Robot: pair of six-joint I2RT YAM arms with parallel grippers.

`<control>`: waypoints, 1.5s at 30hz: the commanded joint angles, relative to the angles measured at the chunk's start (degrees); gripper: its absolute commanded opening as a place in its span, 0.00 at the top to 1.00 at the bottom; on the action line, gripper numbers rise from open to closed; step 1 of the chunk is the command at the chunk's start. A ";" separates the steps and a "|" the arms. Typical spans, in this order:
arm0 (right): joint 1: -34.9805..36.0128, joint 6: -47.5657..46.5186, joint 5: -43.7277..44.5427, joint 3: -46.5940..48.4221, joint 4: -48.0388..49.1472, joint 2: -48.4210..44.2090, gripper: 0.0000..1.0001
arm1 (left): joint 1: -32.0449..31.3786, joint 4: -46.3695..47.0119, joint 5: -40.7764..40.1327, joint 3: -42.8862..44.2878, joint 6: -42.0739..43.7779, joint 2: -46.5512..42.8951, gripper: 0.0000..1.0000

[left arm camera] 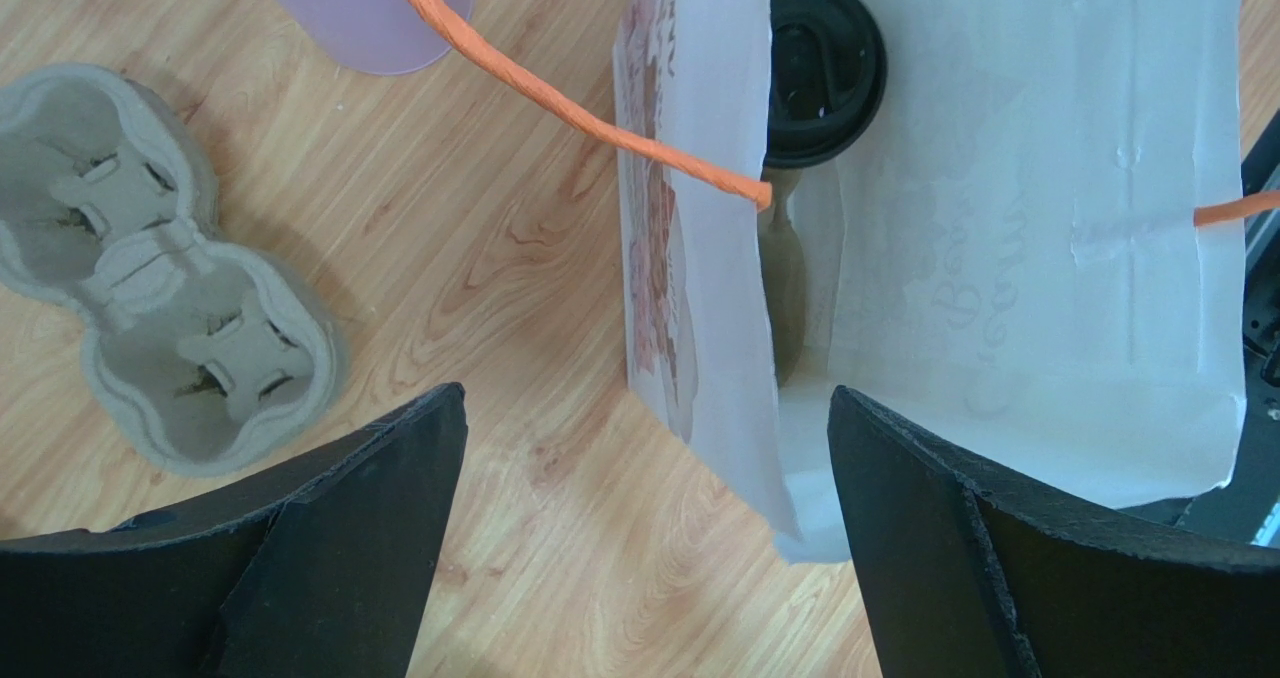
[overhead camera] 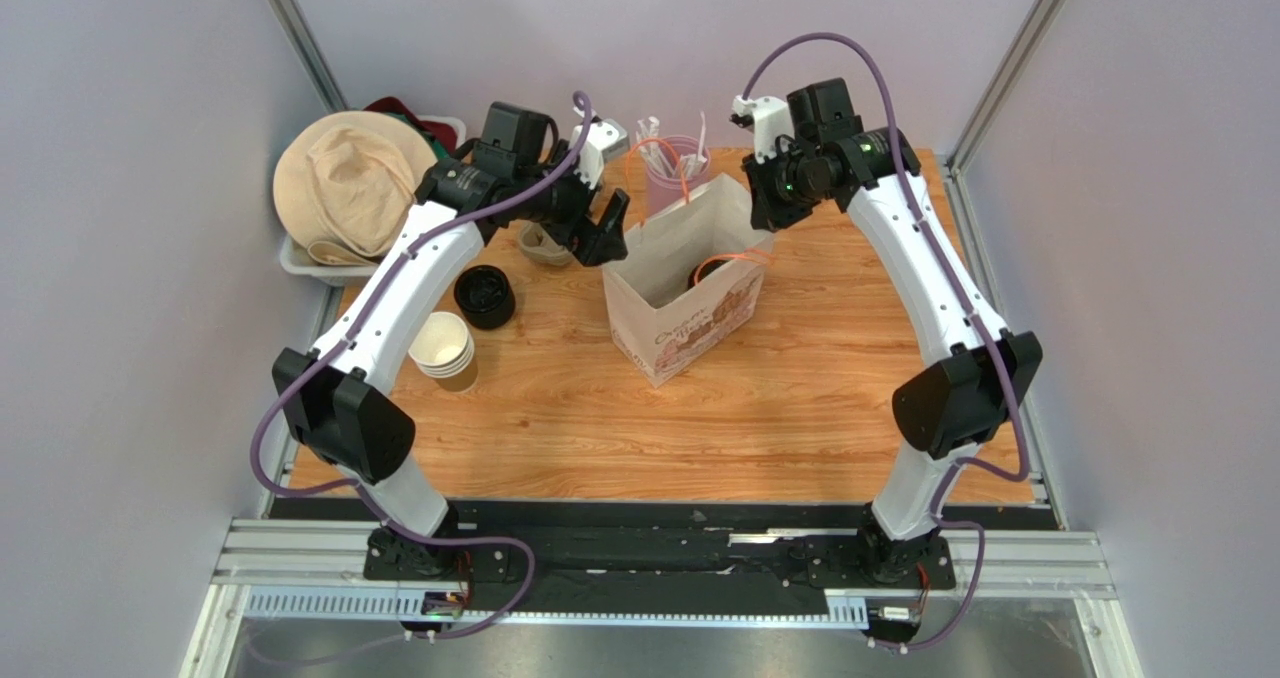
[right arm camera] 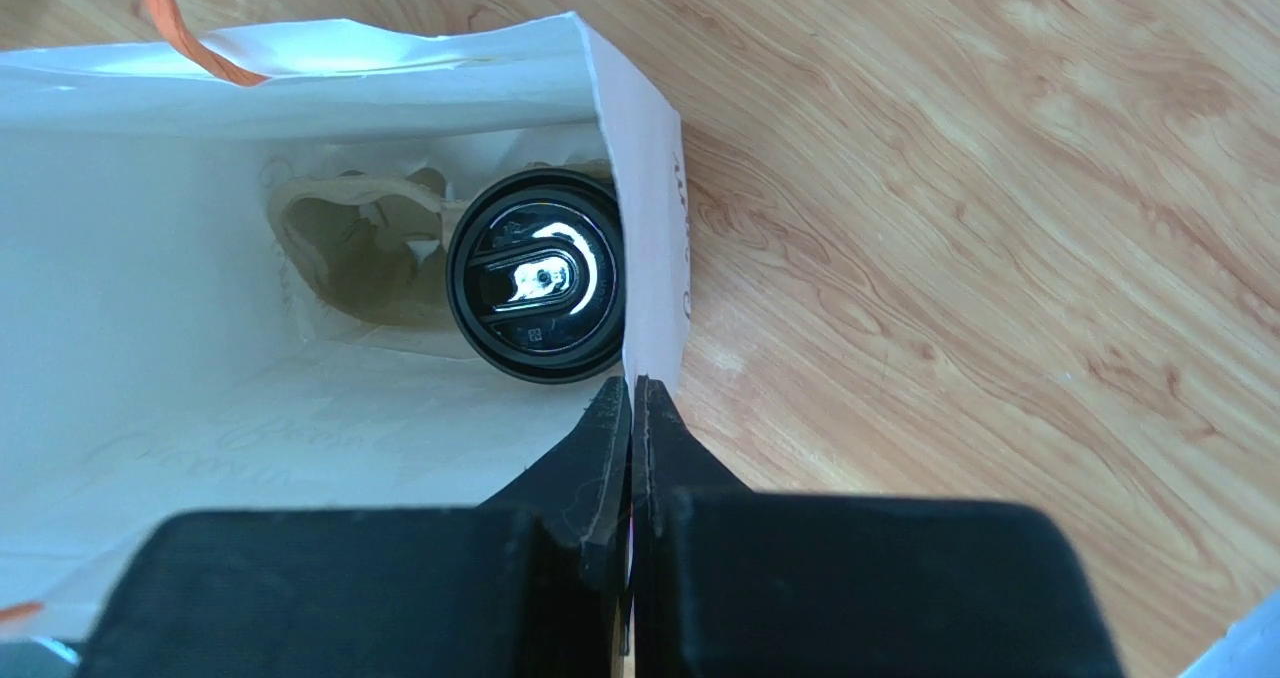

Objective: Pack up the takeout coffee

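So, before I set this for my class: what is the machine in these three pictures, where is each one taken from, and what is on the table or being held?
It is two robot arms bolted at a wooden table. One picture looks down from overhead; the other two come from a camera on each wrist. A paper bag stands in the middle with the takeout coffee inside, black lid up. The right gripper is shut on the bag's rim. The left gripper hangs open and empty. Also on the table are a pulp cup carrier, stacked cups and a spare black lid.
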 commanded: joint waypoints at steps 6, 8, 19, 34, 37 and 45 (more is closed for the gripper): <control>0.99 5.11 10.89 -3.29 -0.68 -9.48 1.00 | -0.34 1.97 -0.57 4.93 0.69 1.41 0.01; 0.90 4.49 12.57 -5.05 -0.86 -10.71 1.00 | -0.34 1.97 -1.79 6.60 0.78 2.11 0.01; -0.41 4.23 18.81 -18.05 0.90 -17.56 1.00 | -0.25 -0.58 -6.54 26.55 0.78 12.48 0.01; -4.11 3.35 19.25 -22.02 1.60 -25.13 0.96 | -0.25 4.34 -14.80 40.19 0.34 29.89 0.01; -4.20 3.09 18.82 -22.11 1.60 -25.39 0.83 | -0.16 8.29 -15.42 40.01 -0.01 30.94 0.02; -4.99 0.63 15.22 -23.51 2.74 -29.34 0.45 | 0.01 19.54 -13.05 40.53 -0.19 32.43 0.03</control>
